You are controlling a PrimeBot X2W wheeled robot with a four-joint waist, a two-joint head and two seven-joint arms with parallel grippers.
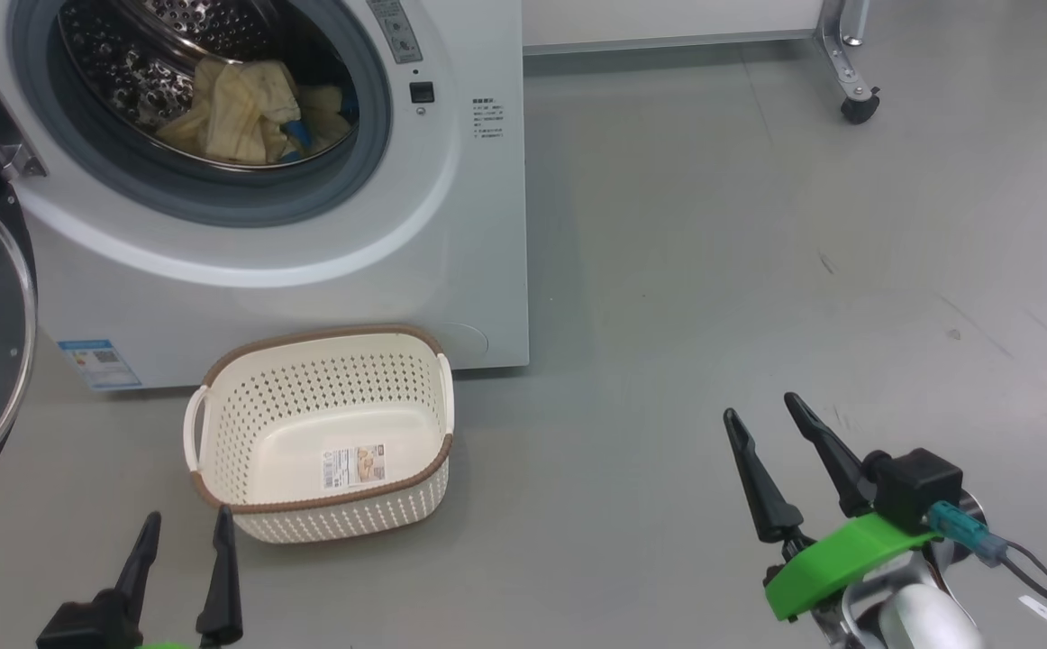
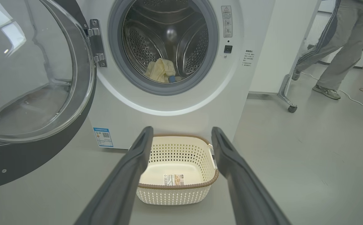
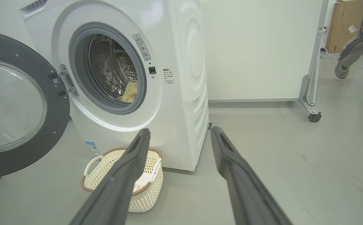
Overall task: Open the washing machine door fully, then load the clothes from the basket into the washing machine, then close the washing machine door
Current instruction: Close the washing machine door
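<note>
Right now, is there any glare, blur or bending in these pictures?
Head view: soft, even light, with a faint shadow on the floor right of the washing machine. Left wrist view: bright reflections streak the washing machine door, and the left gripper shows its fingers looming large and slightly soft. Right wrist view: the wide lens makes the machine lean and its walls bow.

the washing machine door point(image 3: 56, 125) stands wide open, clothes point(image 3: 131, 92) lie in the drum point(image 3: 106, 68), basket point(image 3: 150, 193) on the floor point(image 3: 278, 156) below.
</note>
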